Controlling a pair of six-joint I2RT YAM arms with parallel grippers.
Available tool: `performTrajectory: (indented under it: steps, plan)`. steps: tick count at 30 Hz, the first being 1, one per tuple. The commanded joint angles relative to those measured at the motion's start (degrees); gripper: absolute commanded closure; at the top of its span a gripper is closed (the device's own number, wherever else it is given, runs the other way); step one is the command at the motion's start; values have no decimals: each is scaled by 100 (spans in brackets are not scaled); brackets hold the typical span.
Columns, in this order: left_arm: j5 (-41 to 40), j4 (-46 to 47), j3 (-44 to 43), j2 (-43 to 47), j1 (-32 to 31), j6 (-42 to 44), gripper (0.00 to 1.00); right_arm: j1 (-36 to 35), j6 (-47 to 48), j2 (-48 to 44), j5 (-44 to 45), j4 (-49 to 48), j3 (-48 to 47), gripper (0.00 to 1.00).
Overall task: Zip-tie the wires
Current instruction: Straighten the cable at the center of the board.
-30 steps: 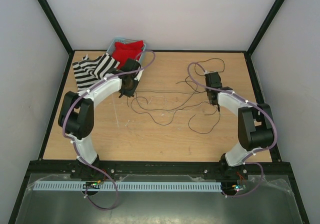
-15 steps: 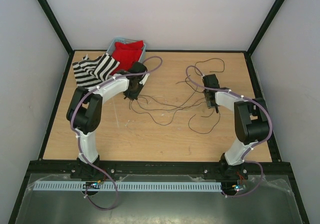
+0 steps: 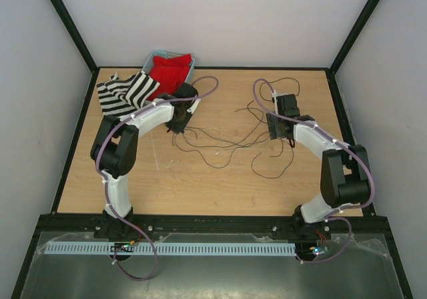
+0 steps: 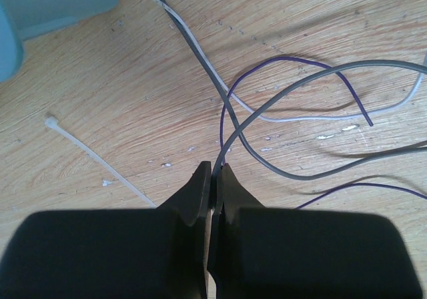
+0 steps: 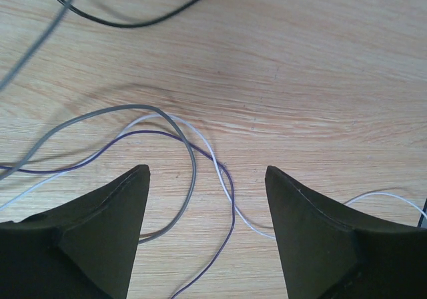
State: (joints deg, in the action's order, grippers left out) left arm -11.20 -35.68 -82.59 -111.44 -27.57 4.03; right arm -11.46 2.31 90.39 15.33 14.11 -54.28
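The wires [image 3: 220, 141] sprawl in thin loops across the middle of the wooden table. In the left wrist view my left gripper [image 4: 214, 173] is shut on a grey wire [image 4: 233, 129] that enters between its tips, with a purple strand [image 4: 293, 62] right beside it. The zip tie [image 4: 100, 163], a white strip, lies flat on the wood to the left of those fingers. My right gripper [image 5: 207, 171] stands open just above the table. Grey [image 5: 193, 167], white [image 5: 212, 153] and purple [image 5: 232, 199] strands lie loose between its fingers. From above, the left gripper [image 3: 175, 125] and right gripper [image 3: 274, 128] sit at opposite ends of the tangle.
A light blue bin [image 3: 152, 59] holding red cloth [image 3: 170, 69] stands at the far left, and its corner [image 4: 40, 9] shows in the left wrist view. A black-and-white striped cloth [image 3: 123, 91] lies beside it. Black frame rails [image 3: 213, 67] border the table.
My right gripper went from shut to open and shifted slightly toward the far side. The left arm moved down a little and stayed shut.
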Motion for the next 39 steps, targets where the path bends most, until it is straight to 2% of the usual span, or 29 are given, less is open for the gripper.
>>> performTrajectory:
  steps: [1,9,16,24,29,35,39]
  plan:
    - [-168,-132,-133,-133,-1,80,96,21,-115,-444,-287,139,-144,19]
    - [-125,-127,-157,-284,-2,61,86,21,-156,-623,-268,132,-144,15]
    - [-156,-125,-147,-116,12,45,53,21,-195,-594,-399,127,-177,13]
    - [-274,-140,-177,293,105,73,32,33,-242,-526,-434,65,-267,8]
    - [165,-141,-297,811,391,-44,2,214,-503,-355,-769,-229,-457,8]
    - [1094,-100,-442,1558,915,-540,1,506,-1242,78,-881,-1101,-549,8]
    - [1528,9,-386,2115,956,-520,1,630,-1504,660,-677,-1472,-981,9]
